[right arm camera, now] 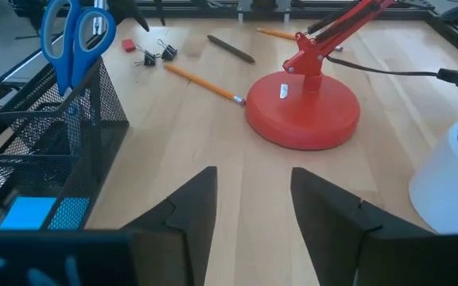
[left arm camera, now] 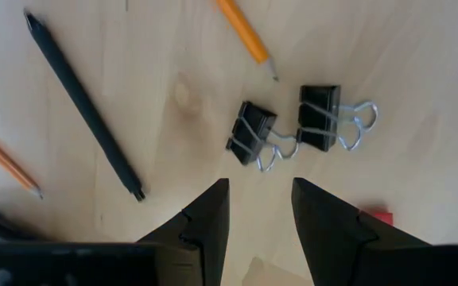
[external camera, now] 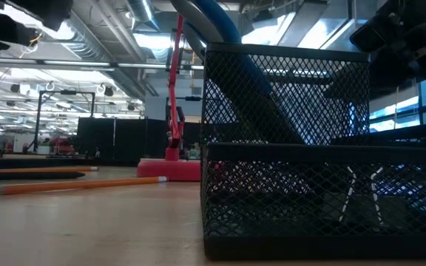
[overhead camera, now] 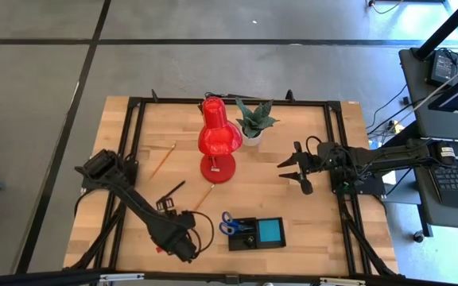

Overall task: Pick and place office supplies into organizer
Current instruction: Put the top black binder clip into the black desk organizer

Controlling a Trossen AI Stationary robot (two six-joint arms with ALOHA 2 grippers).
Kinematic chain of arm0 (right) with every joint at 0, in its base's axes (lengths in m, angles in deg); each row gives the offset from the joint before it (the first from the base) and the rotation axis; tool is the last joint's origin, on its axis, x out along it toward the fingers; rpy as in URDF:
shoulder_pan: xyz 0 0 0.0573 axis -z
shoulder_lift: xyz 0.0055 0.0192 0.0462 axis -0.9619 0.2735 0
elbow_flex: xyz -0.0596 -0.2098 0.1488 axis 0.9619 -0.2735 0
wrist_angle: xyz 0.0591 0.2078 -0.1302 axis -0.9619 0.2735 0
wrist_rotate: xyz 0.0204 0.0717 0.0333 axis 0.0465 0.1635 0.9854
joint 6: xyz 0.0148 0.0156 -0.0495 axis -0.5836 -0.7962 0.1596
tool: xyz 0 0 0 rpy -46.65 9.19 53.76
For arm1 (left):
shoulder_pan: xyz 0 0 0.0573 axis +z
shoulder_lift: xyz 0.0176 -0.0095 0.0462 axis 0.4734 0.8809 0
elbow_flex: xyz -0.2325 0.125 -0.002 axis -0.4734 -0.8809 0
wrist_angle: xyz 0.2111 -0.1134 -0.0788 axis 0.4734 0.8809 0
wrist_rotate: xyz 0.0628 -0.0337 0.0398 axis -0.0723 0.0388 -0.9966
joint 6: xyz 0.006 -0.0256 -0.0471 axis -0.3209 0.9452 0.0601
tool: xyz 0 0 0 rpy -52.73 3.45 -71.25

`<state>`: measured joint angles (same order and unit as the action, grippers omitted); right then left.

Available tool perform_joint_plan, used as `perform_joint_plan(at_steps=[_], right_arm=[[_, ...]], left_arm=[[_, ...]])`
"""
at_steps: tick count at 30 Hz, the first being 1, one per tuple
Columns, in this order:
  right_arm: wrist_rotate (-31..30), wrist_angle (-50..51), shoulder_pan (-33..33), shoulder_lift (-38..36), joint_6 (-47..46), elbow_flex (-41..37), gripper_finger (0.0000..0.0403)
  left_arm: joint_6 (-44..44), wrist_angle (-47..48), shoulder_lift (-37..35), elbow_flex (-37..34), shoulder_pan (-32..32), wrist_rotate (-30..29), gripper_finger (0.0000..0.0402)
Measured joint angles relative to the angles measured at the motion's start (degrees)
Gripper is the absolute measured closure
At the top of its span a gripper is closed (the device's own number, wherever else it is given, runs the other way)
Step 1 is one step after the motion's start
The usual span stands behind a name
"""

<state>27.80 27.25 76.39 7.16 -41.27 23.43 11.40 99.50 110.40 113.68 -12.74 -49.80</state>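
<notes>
High view: the wooden bench (overhead camera: 308, 230) carries a red lamp (overhead camera: 217, 139), with the black mesh organizer (overhead camera: 257, 234) near the front edge, blue scissors (right arm camera: 74, 36) standing in it and a blue note pad (overhead camera: 270, 230) inside. The right gripper (overhead camera: 293, 168) hangs spread and empty beside the potted plant (overhead camera: 253, 119). The left gripper (left arm camera: 261, 210), fingers apart and holding nothing, hovers above 2 black clips (left arm camera: 289, 127), near a black pen (left arm camera: 82, 103), orange pencils (left arm camera: 245, 36) and a small red block (left arm camera: 376, 216).

Wooden table (overhead camera: 293, 214) bears organizer (overhead camera: 255, 233), lamp (overhead camera: 218, 139), plant (overhead camera: 254, 121), pencils (overhead camera: 162, 160)
</notes>
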Motion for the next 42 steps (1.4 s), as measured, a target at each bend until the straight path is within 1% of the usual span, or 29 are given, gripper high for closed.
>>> perform_joint_plan(at_steps=[3,6,12,24,42], right_arm=[[-0.06,0.0,0.0,0.0,0.01,0.0,0.0238],[-0.08,0.0,0.0,0.0,0.03,0.0,0.0238],[-0.09,0.0,0.0,0.0,0.42,0.0,0.0238],[-0.12,0.38,-0.01,0.0,1.63,0.02,0.0238],[-0.13,0.44,-0.01,0.0,1.58,0.02,0.0238]], left_arm=[[-2.53,-0.07,0.02,0.0,-0.67,-2.77,0.027],[-5.72,-0.45,0.02,0.0,-1.02,-3.1,0.027],[-3.57,-0.72,0.45,0.0,-1.02,-3.09,0.027],[-4.56,-1.77,5.3,0.0,-1.02,-2.01,0.027],[-3.62,-0.69,5.38,-0.28,-1.02,-3.06,0.027]])
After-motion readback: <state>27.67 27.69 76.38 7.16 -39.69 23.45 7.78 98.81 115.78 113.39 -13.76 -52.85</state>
